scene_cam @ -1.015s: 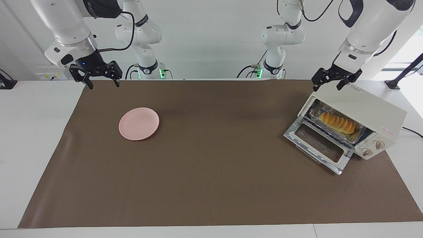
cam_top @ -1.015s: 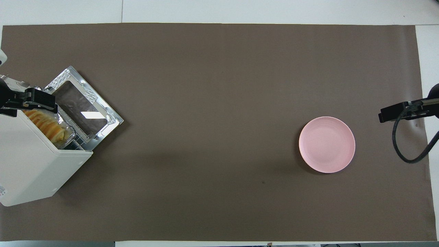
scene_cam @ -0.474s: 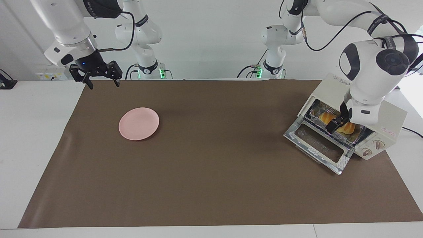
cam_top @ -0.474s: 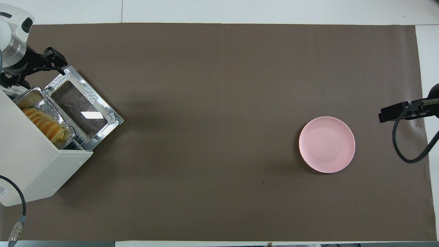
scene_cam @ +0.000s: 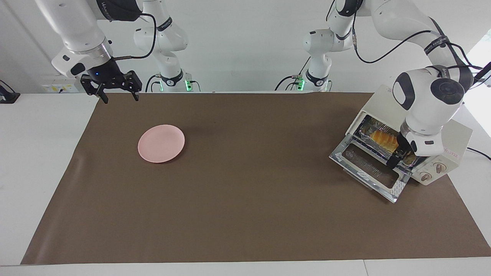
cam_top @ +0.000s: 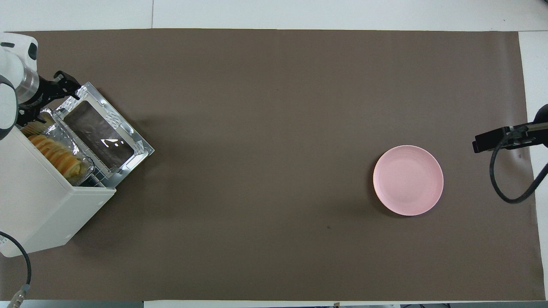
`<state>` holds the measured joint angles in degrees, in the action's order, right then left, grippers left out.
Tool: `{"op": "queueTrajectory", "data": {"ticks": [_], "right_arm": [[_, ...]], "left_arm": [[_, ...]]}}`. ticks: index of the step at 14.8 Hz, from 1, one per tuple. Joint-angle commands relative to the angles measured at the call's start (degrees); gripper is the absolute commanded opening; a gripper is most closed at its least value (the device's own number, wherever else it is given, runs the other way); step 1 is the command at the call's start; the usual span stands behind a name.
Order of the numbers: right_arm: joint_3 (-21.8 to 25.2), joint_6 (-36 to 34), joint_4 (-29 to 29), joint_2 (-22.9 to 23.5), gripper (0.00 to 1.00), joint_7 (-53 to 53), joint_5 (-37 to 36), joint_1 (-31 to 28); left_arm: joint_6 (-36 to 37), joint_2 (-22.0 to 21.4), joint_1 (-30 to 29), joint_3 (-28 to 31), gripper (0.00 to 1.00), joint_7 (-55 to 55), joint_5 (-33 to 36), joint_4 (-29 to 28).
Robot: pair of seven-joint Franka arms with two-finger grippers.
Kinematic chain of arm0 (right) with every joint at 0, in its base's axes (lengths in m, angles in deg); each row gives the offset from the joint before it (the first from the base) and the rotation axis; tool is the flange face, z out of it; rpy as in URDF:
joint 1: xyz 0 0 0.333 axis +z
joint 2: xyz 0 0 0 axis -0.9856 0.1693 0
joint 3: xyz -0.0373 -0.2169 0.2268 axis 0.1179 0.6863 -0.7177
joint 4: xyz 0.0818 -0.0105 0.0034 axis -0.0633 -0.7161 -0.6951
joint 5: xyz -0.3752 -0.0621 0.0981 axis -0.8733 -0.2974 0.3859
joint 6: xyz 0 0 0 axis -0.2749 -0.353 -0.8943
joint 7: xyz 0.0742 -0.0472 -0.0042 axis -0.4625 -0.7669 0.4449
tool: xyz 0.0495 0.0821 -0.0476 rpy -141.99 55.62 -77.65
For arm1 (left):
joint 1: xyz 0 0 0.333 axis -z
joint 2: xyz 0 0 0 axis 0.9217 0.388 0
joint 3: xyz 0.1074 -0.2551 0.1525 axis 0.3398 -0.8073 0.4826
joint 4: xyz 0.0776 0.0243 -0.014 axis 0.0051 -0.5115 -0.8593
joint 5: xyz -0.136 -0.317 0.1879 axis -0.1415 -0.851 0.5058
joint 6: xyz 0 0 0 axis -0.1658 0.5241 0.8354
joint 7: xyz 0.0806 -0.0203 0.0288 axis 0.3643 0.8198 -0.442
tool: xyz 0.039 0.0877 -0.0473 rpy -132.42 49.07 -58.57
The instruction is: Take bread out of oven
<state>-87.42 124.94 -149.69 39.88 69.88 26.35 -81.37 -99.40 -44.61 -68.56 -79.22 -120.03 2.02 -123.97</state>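
Observation:
The cream-white oven [scene_cam: 454, 132] [cam_top: 38, 205] stands at the left arm's end of the table, its glass door [scene_cam: 368, 168] [cam_top: 102, 137] dropped open. Inside, the golden ridged bread [scene_cam: 383, 138] [cam_top: 58, 156] lies in a silver foil tray [scene_cam: 370, 126] on the rack. My left gripper [scene_cam: 397, 157] [cam_top: 47, 100] is open and low at the oven's mouth, at the bread's end farther from the robots, beside the knobs. Whether it touches the tray I cannot tell. My right gripper [scene_cam: 120, 99] [cam_top: 481, 143] waits open in the air at the right arm's end.
A pink plate [scene_cam: 161, 143] [cam_top: 408, 180] lies on the brown mat [scene_cam: 245, 214] toward the right arm's end. The oven's two knobs [scene_cam: 431, 171] face away from the robots. A black cable [cam_top: 509, 188] hangs from the right arm.
My left arm swung from above the oven's top down to its open mouth, then shifted lower toward the knob end of the bread. The right arm stayed still.

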Motion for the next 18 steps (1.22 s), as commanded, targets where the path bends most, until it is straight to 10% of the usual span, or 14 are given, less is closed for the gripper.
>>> {"op": "queueTrajectory", "data": {"ticks": [1, 4, 8, 12, 18], "right_arm": [[-0.6, 0.1, -1.2, -1.0, 1.00, -0.5, 0.8, -1.0], [-0.6, 0.1, -1.2, -1.0, 1.00, -0.6, 0.8, -1.0], [-0.6, 0.1, -1.2, -1.0, 1.00, -0.5, 0.8, -1.0], [-0.6, 0.1, -1.2, -1.0, 1.00, -0.5, 0.8, -1.0], [-0.6, 0.1, -1.2, -1.0, 1.00, -0.6, 0.8, -1.0]], "left_arm": [[-4.7, -3.0, -0.2, -0.3, 1.00, -6.1, 1.4, -7.2], [-6.8, -3.6, -0.5, -0.3, 0.97, -6.4, 1.4, -10.7], [-9.8, -5.4, -0.5, -0.3, 0.65, -5.8, 1.4, -16.0], [-8.9, -5.6, -1.4, -0.3, 0.05, -3.3, 1.5, -16.4], [-2.6, -2.6, 5.8, -1.2, 0.00, 0.6, 0.8, -7.6]]}}
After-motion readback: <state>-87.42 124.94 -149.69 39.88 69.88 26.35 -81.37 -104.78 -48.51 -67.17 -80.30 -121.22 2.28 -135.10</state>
